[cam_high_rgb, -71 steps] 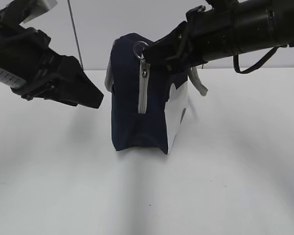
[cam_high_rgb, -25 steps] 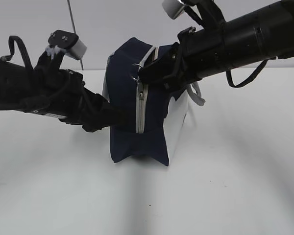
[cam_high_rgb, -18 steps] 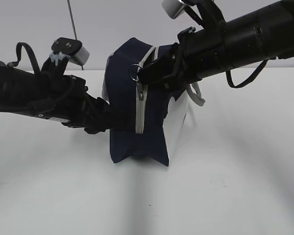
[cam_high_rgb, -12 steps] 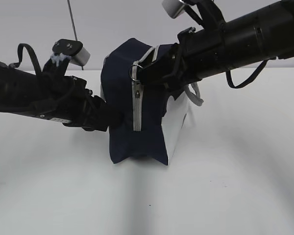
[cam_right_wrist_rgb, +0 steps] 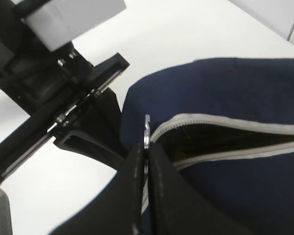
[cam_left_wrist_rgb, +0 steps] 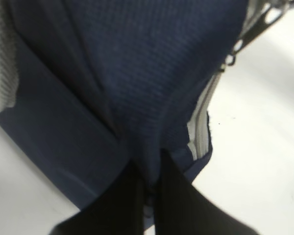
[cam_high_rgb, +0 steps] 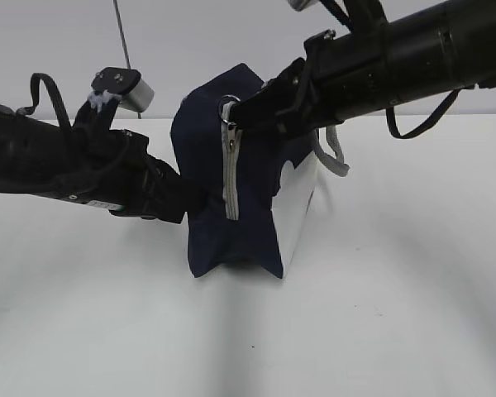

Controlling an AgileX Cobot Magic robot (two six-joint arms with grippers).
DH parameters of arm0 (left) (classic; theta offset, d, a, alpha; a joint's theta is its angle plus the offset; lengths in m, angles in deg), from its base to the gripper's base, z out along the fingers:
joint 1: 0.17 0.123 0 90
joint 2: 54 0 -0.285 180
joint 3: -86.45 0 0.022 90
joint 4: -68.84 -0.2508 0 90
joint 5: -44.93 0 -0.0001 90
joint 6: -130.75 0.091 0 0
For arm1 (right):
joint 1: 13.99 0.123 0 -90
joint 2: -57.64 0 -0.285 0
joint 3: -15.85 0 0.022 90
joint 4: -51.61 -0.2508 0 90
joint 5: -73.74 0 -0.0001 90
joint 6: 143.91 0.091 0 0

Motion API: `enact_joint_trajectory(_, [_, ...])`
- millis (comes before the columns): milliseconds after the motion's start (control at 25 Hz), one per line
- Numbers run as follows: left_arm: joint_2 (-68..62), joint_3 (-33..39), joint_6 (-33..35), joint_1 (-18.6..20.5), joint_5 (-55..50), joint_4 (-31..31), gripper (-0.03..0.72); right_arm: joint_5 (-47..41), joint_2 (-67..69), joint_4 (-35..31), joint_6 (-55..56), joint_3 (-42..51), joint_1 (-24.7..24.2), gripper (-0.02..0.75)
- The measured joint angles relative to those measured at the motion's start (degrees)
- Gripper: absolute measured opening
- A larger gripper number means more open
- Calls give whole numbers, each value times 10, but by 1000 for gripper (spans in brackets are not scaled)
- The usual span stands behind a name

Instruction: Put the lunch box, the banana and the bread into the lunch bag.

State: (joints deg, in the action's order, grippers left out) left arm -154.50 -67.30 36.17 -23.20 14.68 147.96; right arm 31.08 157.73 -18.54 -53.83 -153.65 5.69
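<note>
The navy lunch bag (cam_high_rgb: 248, 207) stands upright on the white table, its grey zipper (cam_high_rgb: 229, 178) facing me. My left gripper (cam_high_rgb: 188, 198) presses in from the left, shut on a fold of the bag's navy cloth (cam_left_wrist_rgb: 149, 169) low beside the zipper (cam_left_wrist_rgb: 201, 132). My right gripper (cam_high_rgb: 236, 114) reaches over the bag's top, shut on the ring pull (cam_right_wrist_rgb: 146, 128). The zipper is parted along the top (cam_right_wrist_rgb: 220, 134), showing a dark inside. The lunch box, the banana and the bread are out of view.
A grey strap handle (cam_high_rgb: 335, 157) hangs at the bag's right side above its white panel (cam_high_rgb: 296, 203). The white table (cam_high_rgb: 397, 298) stretches around the bag. A thin pole (cam_high_rgb: 126, 45) stands behind on the left.
My left gripper has closed from open onto the bag's cloth. My right gripper is still shut on the ring pull.
</note>
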Motion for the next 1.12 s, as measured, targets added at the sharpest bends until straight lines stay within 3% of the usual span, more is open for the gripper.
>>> enact_joint_trajectory(640, [-19, -3, 2, 0, -49, 3, 8, 54, -10, 11, 9, -45, -21, -16])
enact_joint_trajectory(960, [-19, -3, 0, 0, -54, -12, 8, -104, 30, 10, 10, -95, -88, -16])
enact_joint_trajectory(1120, [-19, -3, -3, 0, -61, -19, 8, -142, 70, 12, 23, -144, -103, -16])
